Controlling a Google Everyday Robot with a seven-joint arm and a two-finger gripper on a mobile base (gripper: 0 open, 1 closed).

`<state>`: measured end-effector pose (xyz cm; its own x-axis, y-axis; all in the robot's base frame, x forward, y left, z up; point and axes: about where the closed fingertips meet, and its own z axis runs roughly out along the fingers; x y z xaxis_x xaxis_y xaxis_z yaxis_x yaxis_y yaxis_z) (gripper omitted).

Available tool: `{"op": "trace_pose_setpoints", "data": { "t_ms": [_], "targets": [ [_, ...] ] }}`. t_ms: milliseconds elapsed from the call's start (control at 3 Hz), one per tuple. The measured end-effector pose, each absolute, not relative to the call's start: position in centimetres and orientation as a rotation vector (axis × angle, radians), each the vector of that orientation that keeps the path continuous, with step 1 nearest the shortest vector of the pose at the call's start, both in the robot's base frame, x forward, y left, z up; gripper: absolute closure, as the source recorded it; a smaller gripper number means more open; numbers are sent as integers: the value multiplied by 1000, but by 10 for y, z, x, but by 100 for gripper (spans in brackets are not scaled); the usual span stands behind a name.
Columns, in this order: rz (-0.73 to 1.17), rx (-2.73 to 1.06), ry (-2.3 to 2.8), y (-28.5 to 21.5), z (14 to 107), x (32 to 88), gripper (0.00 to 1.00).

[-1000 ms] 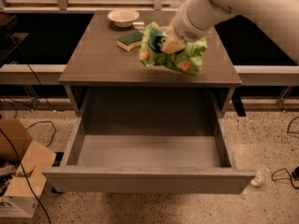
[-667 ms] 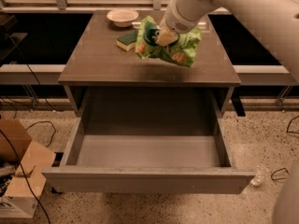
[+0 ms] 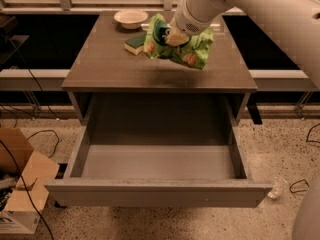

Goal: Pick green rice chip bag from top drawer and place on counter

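pincer: we see the pincer (image 3: pixel 176 35) over the back half of the counter (image 3: pixel 110 64), at the end of a smooth white rounded arm (image 3: pixel 250 4); it is opening at the top of the green rice chip bag (image 3: pixel 192 51), its tips mostly buried in the crumpled film.
green rice chip bag: crinkly, shiny light-green film with a dark green round logo and orange-brown chip pictures; we judge it lifted just above the counter's back centre, since a soft shadow lies on the surface below it.
counter: flat, glossy grey-brown rectangle topping a grey cabinet.
top drawer: the top drawer (image 3: pixel 158 161) is pulled out from under the counter's front edge; a wide, shallow grey box with a plain flat front panel and a bare matt floor.
bowl: we note a small, round, pale bowl (image 3: pixel 131 18) at the counter's back edge, left of the bag.
sponge: a blocky sponge (image 3: pixel 134 43), green on top and yellow below, lies on the counter just left of the bag.
cardboard box: a brown, open-flapped cardboard box (image 3: pixel 25 184) sits on the speckled floor, left of and below the counter.
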<state>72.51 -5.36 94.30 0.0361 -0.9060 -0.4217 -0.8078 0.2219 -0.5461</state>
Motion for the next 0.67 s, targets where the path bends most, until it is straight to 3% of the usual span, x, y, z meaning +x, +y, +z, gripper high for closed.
{"op": "trace_pose_setpoints", "data": {
  "t_ms": [333,667],
  "targets": [
    [-170,-1598,1777,-52,941,725,12],
    [-168,-1601,1777,-51,940,725,0]
  ]
}}
